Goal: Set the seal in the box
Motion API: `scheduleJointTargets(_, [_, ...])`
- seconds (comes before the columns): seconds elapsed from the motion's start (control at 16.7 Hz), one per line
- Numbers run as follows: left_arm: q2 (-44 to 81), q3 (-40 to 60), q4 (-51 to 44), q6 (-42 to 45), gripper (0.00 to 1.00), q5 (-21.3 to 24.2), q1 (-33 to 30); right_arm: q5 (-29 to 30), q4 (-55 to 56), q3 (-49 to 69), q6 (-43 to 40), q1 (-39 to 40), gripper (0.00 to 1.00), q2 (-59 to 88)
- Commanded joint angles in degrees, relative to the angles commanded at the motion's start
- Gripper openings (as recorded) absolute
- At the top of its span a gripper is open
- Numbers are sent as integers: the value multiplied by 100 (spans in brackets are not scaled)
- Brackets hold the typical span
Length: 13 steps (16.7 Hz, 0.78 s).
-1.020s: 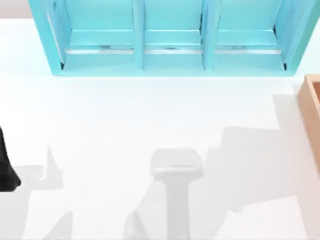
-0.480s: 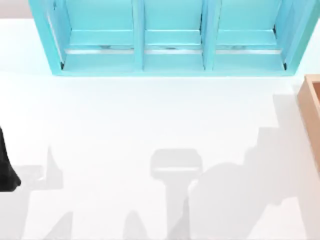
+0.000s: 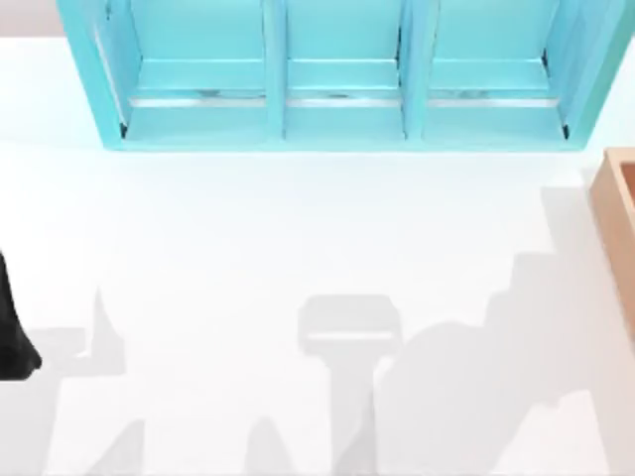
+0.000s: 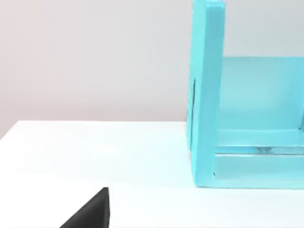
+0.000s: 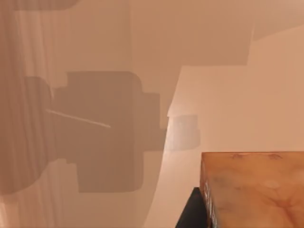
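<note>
While the left arm sits parked at the table's left edge, jaw state can't tell, the box is at the right edge below the turquoise shelf. Right wrist view has a wood-coloured block up close w/ a dark finger touching it; whether jaws pinch it, can't tell

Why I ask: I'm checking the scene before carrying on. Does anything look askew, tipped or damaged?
Nothing stands out. The turquoise shelf unit stands square at the table's far side. The box sits at the right edge, and the left arm is parked at the left edge. No spill or damage shows.
</note>
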Motion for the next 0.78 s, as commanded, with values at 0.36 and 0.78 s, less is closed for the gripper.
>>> scheduleJointTargets(0.36, [0, 0, 0, 0, 100, 0, 0, 0, 0, 0, 0, 0, 83, 0])
scheduleJointTargets(0.78, [0, 0, 0, 0, 100, 0, 0, 0, 0, 0, 0, 0, 100, 0])
